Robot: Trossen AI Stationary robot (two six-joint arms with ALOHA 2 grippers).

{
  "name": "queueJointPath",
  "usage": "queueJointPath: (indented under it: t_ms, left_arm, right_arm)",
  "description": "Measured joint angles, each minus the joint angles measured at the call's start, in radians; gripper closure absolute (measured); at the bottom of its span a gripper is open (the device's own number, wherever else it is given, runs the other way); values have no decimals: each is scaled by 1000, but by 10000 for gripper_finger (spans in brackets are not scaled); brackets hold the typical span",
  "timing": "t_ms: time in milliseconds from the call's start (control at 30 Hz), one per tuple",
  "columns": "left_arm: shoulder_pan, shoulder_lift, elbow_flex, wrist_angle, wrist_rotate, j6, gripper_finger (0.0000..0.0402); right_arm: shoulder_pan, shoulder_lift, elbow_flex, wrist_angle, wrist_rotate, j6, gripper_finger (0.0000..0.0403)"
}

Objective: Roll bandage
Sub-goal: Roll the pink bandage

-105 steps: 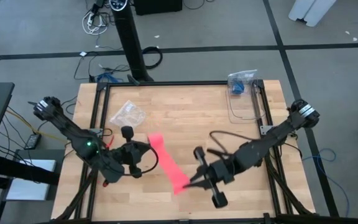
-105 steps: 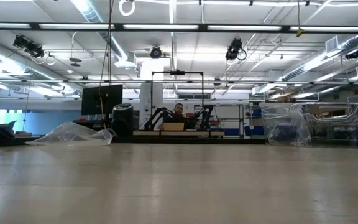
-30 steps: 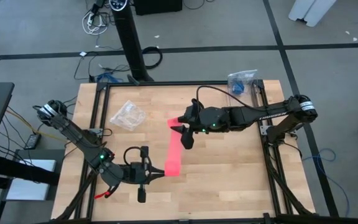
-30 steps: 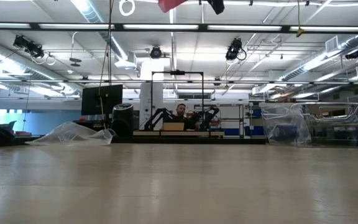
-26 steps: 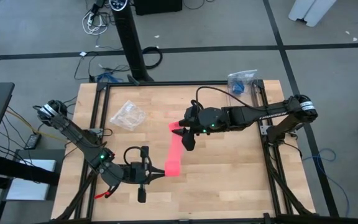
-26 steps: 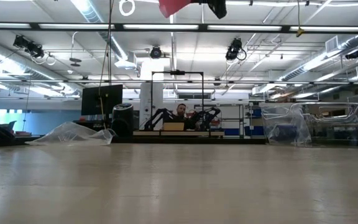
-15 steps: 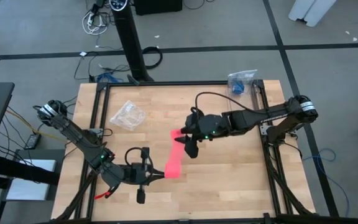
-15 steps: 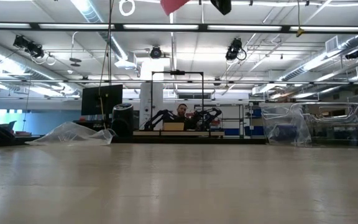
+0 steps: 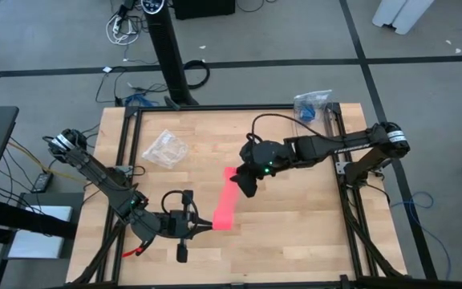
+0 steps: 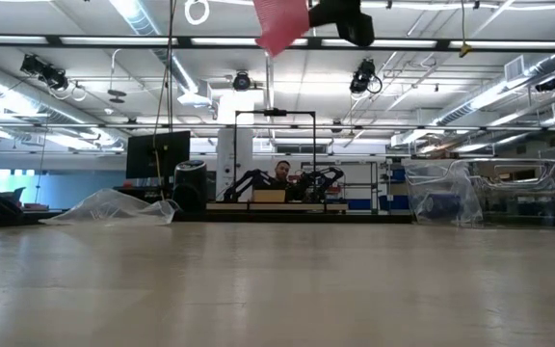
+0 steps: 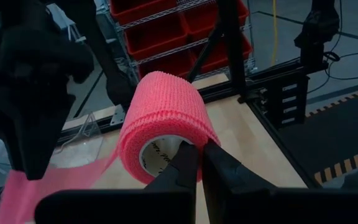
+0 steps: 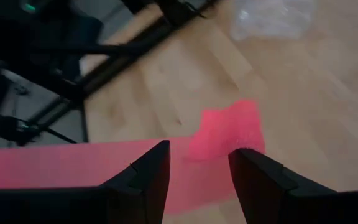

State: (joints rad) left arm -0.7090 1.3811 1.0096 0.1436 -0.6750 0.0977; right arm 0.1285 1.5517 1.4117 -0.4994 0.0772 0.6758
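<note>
The bandage is a bright pink strip point(image 9: 227, 201) that runs through the air above the table, from a roll point(image 11: 166, 118) with a white core to a crumpled free end point(image 12: 229, 127). My left gripper point(image 11: 199, 163) is shut at the roll, over the table's near left part point(image 9: 205, 224). My right gripper point(image 9: 239, 181) stands over the table's middle and is part open around the strip near its free end. The low view shows that end point(image 10: 279, 27) hanging beside the right gripper point(image 10: 340, 19), high above the tabletop. My left gripper meets the roll's open end face at the core's rim point(image 11: 185, 149), its two fingers close together and coming in level. The roll is clear of the table, its axis along the fingers. What lies between the fingertips is hidden. My right gripper has the strip between its two fingers near the free end point(image 12: 197, 155), slanting down from the table's right. The strip runs straight from there to the roll, and the crumpled end sticks out past the fingers. The fingers hide the exact contact.
A clear wrinkly plastic bag point(image 9: 165, 147) lies at the far left of the wooden table point(image 9: 295, 233). A transparent container point(image 9: 311, 128) stands at the far right corner. Black frame rails point(image 9: 123, 160) border the table. A person point(image 10: 277, 172) sits far off in the room.
My right gripper has tipped downward and rolled, and its fingertips have swung toward the table's far edge with the strip's end. The span of strip between the two grippers has become shorter. In the low view the pink end now hangs lower.
</note>
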Motion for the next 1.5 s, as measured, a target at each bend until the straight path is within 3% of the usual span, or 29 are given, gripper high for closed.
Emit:
queueJointPath:
  t_ms: [233,433,533,700,967,1133,1267,1500]
  left_arm:
    - [0,0,0,-3,14,-1,389]
    - [10,0,0,-6,26,-7,389]
    - [10,0,0,-7,26,-18,389]
    - [15,0,0,-7,26,-23,389]
    - [23,-25,0,-16,14,-20,389]
    - [24,-73,44,-119,-25,-48,389]
    - [24,-82,98,-177,-29,-59,389]
    - [24,-81,180,-222,-29,-44,389]
  right_arm:
    - [-10,0,0,-27,-53,-162,237]
    - [43,-2,0,-13,25,-329,237]
    - [55,-2,0,-8,23,-319,237]
    - [33,-3,0,-99,-1,-96,237]
    - [16,-41,0,-312,27,-170,239]
    - [108,-90,-13,-336,152,-242,253]
    - [202,-137,-153,-78,195,-313,262]
    - [333,-122,-554,790,258,-475,272]
